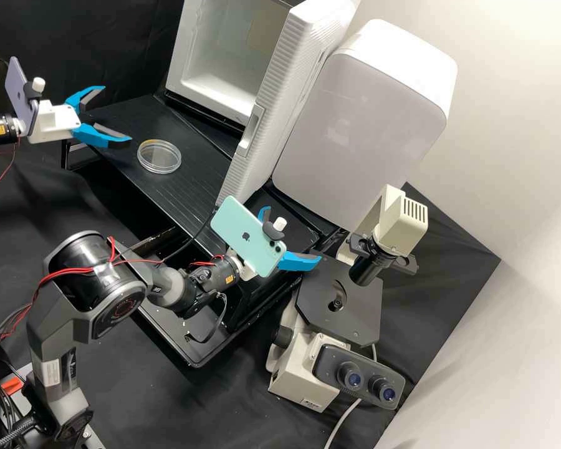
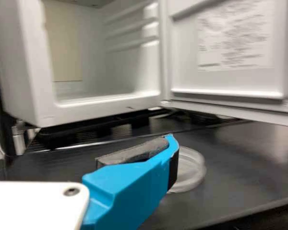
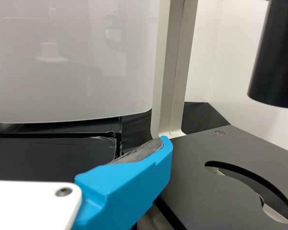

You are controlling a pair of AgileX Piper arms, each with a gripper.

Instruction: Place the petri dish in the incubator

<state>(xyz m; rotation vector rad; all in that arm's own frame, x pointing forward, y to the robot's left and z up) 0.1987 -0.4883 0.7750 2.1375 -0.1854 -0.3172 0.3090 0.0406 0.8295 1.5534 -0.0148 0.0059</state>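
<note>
Petri dish (image 1: 159, 156) flat on black bench (image 1: 187, 187), before open incubator (image 1: 230, 56), outside chamber. Left gripper (image 1: 103, 115) near dish, apart from it, fingers spread wide, nothing between them. Right gripper (image 1: 296, 240) beside microscope (image 1: 340, 324) stage (image 3: 221, 163), fingers apart, nothing held. Printed label (image 2: 235, 36) inside incubator door (image 1: 274, 106); text too blurred to read.

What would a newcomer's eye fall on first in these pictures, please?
The white incubator at the back, its door swung wide open, stands out first. Before it the clear petri dish lies on the black bench, with the left gripper open beside it. A microscope stands nearer the front.
</note>
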